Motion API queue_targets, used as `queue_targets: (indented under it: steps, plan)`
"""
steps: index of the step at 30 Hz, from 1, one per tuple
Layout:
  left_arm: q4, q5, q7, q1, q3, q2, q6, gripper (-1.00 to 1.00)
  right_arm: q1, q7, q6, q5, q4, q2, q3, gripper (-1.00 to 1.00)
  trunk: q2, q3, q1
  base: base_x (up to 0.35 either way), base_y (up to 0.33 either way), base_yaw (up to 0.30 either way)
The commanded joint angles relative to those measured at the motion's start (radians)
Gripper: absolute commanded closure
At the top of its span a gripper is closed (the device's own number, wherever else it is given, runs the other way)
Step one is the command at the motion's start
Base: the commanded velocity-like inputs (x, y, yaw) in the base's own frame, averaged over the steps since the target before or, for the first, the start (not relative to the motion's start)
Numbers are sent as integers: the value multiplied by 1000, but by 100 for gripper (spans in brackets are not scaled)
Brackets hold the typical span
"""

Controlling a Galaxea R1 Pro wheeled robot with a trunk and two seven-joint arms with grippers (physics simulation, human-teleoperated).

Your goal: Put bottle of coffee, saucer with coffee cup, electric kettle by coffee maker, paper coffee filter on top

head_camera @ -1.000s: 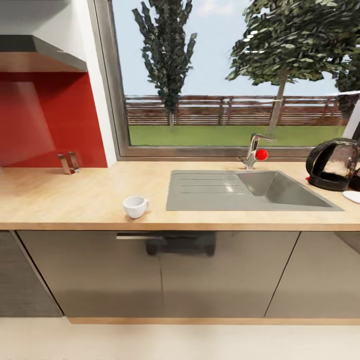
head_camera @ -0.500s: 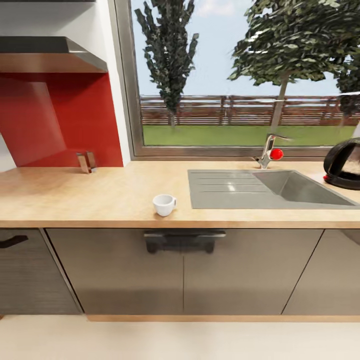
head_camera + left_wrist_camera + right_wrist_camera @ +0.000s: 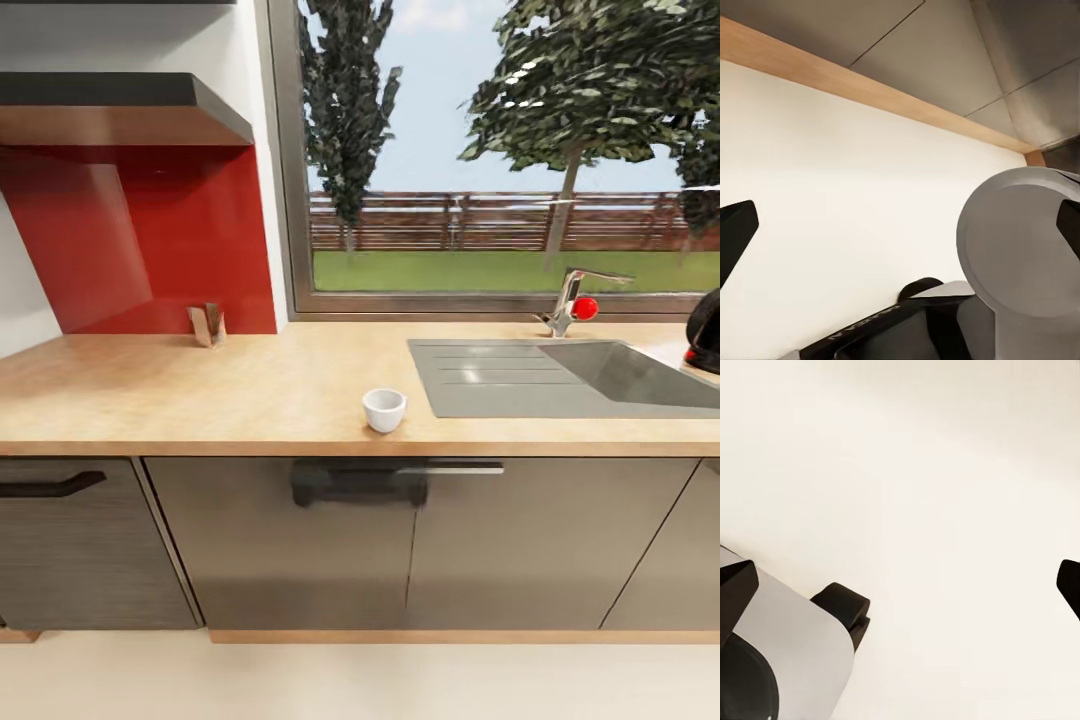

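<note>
I read both tools as spread wide and empty, low over the floor; the coffee cup (image 3: 384, 409) sits alone on the bench (image 3: 200, 390) well above them, the electric kettle (image 3: 706, 334) far off, station probably barely begun

A wide window (image 3: 500, 150) above the grey inset sink (image 3: 570, 378) looks out on trees, a wooden fence and a strip of lawn under a pale blue sky, with a chrome tap (image 3: 572, 302) bearing a red knob on the sill side of the sink. Left of the window, a glossy red backsplash (image 3: 140, 240) runs beneath a dark range hood (image 3: 120, 105). Grey cabinet doors (image 3: 420, 545) stand below the sink over a wooden plinth and a cream floor (image 3: 360, 685).
</note>
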Motion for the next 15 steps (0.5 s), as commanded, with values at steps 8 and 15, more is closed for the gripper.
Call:
queue_targets:
  steps: [8,15]
  plan:
    - [-1,2,-1,0,0,0,-6,-100,-1,-1,-1,-13,1,2,6,-100,0,-1,0,-81,302,0]
    - [-1,2,-1,0,13,0,-5,-100,-5,-2,-1,-12,-9,62,6,-100,0,-1,0,-175,275,0]
